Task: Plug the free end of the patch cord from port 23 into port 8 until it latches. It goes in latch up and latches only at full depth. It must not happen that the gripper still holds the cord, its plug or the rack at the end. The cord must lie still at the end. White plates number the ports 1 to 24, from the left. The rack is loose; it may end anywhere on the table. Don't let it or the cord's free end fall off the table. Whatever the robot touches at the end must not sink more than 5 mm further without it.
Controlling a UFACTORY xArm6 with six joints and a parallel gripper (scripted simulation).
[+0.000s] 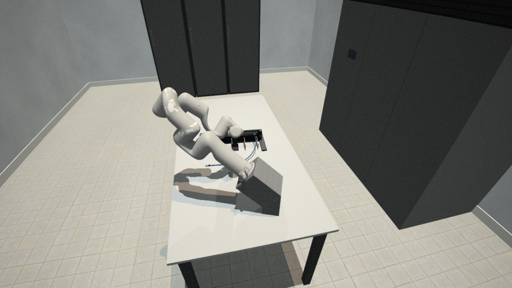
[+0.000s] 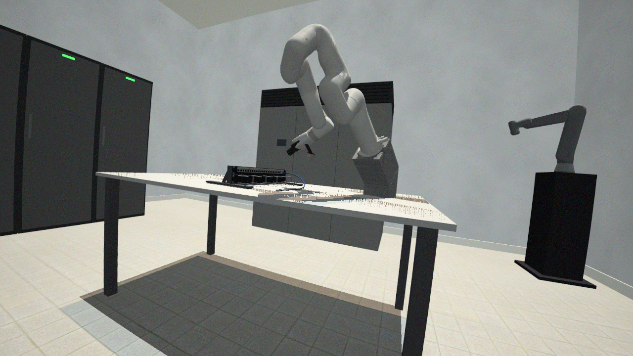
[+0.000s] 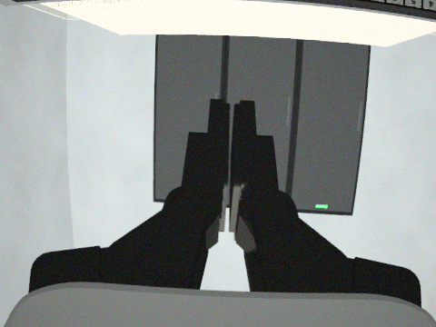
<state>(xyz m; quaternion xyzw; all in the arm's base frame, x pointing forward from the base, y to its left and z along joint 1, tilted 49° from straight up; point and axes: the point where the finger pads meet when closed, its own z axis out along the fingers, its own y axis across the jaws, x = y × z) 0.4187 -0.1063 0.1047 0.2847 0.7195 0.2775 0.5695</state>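
Note:
The black rack (image 1: 264,144) (image 2: 230,174) stands on the white table (image 1: 304,216) (image 2: 146,176). The arm hides its left part in the top view. A blue cord (image 1: 252,154) (image 2: 303,181) runs from the rack's right end and curves over the table. Its free-end plug (image 1: 207,165) lies on the table, in front of the rack. My gripper (image 3: 230,128) is shut and empty, and the exterior view shows it raised above the table. Only the rack's edge with a few upside-down number plates (image 3: 412,3) shows at the wrist view's top right. Port 8 cannot be made out.
The grey arm pedestal (image 1: 258,193) (image 2: 376,174) stands on the table. Thin guides (image 1: 245,144) stick out from the rack's front. Tall dark cabinets (image 1: 207,46) (image 2: 62,132) (image 3: 261,123) stand beyond the table. A second arm (image 2: 568,137) stands on a black stand at the right.

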